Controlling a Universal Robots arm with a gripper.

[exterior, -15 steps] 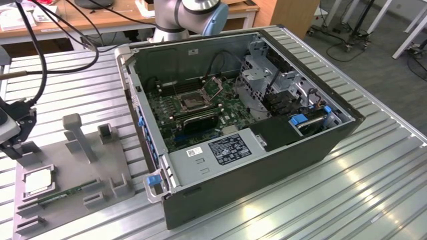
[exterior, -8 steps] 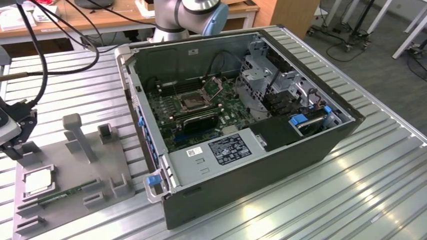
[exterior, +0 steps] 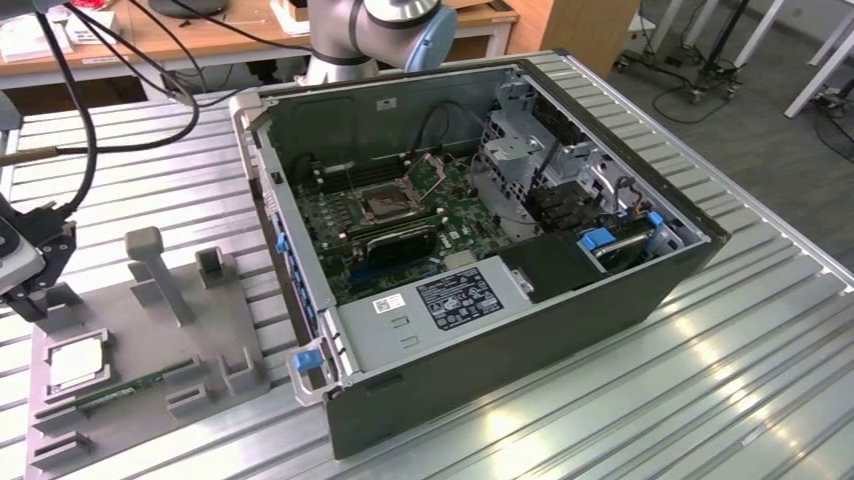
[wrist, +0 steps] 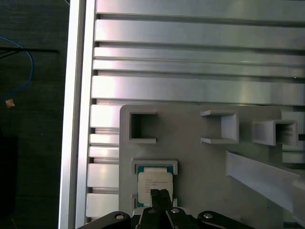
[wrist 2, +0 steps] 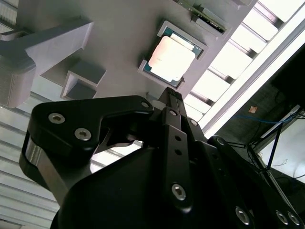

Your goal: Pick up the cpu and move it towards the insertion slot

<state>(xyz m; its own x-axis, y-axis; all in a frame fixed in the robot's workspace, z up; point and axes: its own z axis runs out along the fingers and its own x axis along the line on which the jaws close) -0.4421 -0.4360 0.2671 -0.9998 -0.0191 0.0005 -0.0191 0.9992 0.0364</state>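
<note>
The cpu (exterior: 78, 362) is a flat silvery square lying in a raised frame on the grey fixture plate (exterior: 260, 330), at the exterior view's lower left. Both wrist views show the cpu (wrist: 155, 183) (wrist 2: 171, 57) seated in that frame. My gripper (exterior: 30, 305) hangs over the plate's left end, just behind the chip. In the first wrist view the gripper (wrist: 159, 193) has its dark fingertips pressed together above the chip's top, holding nothing. The insertion slot (exterior: 387, 205) is the dark square socket with a silver frame on the motherboard inside the open computer case.
Grey upright holders (exterior: 160, 270) rise from the fixture plate between me and the case. A green memory stick (exterior: 127, 388) lies near the chip. The case's left wall (exterior: 274, 230) stands tall. Black cables (exterior: 74, 110) hang at the far left over the slatted aluminium table (exterior: 747, 380).
</note>
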